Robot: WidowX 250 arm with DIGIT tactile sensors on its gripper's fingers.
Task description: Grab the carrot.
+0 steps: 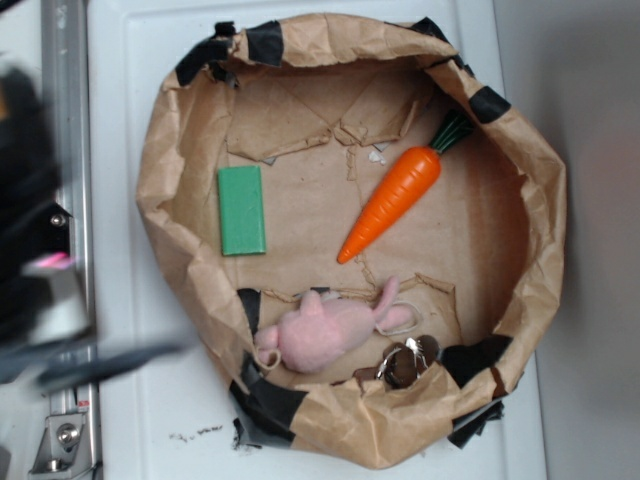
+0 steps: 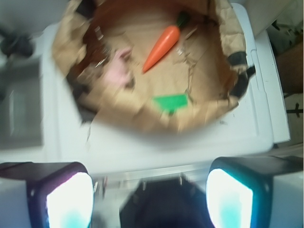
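The carrot (image 1: 392, 200) is bright orange with a dark green top and lies slanted on the floor of a brown paper basin (image 1: 160, 180), right of centre. In the wrist view the carrot (image 2: 161, 46) shows far ahead inside the basin. My gripper (image 2: 149, 190) is open, its two pale pads wide apart with nothing between them. It hangs well outside the basin, over the white surface at its near side. In the exterior view only a dark blur of the arm (image 1: 30, 200) shows at the left edge.
A flat green block (image 1: 242, 210) lies at the basin's left, a pink plush (image 1: 325, 333) near its lower wall, and a small dark metallic object (image 1: 405, 362) beside the plush. The basin's rim stands up all round. A metal rail (image 1: 65, 120) runs along the left.
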